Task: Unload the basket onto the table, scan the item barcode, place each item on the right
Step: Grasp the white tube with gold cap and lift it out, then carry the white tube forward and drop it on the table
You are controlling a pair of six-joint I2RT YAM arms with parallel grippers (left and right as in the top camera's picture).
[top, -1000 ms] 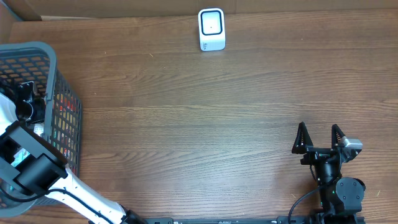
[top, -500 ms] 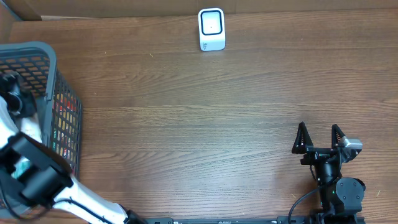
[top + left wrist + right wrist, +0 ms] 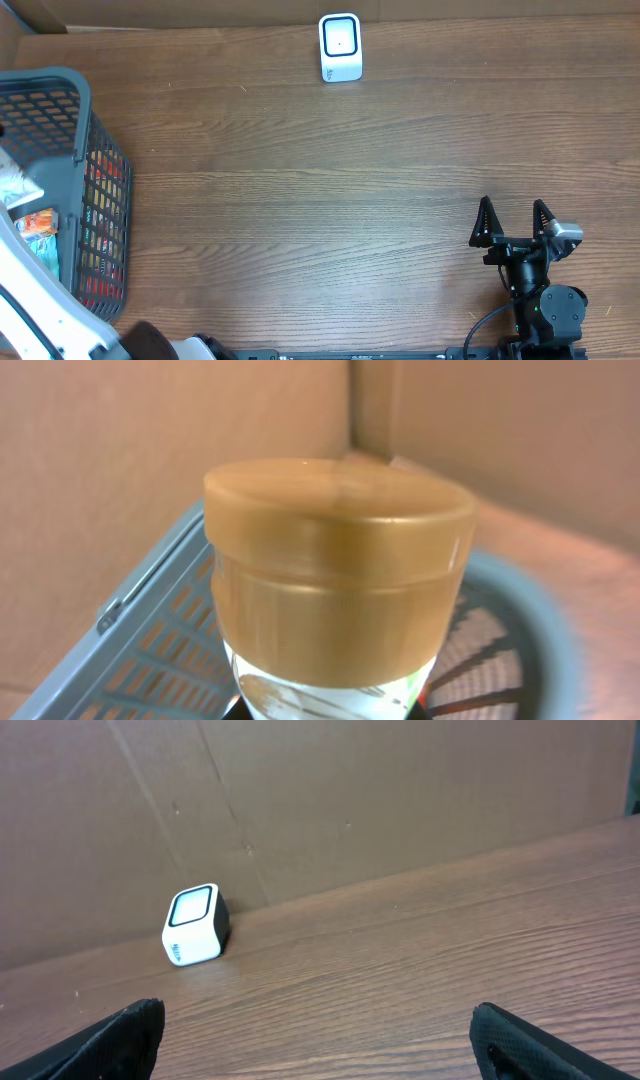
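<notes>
The item (image 3: pixel 340 560) is a white tube with a wide golden-brown cap, filling the left wrist view. My left gripper (image 3: pixel 330 714) is shut on its body just below the cap, and only dark finger edges show at the bottom of the frame. It hangs above the grey basket (image 3: pixel 120 622). In the overhead view only the white left arm (image 3: pixel 30 300) and the item's white end show at the left edge, and the gripper is out of frame. The white scanner (image 3: pixel 340 47) stands at the table's far edge, also seen as the scanner (image 3: pixel 194 925). My right gripper (image 3: pixel 513 222) rests open near the front right, holding nothing.
The grey mesh basket (image 3: pixel 82 120) at the left edge holds several colourful packets (image 3: pixel 38 222). Brown cardboard walls rise behind the table (image 3: pixel 330 190) and beside the basket.
The left arm has risen out of the basket, and its wrist has left the overhead frame. The right arm has not moved.
</notes>
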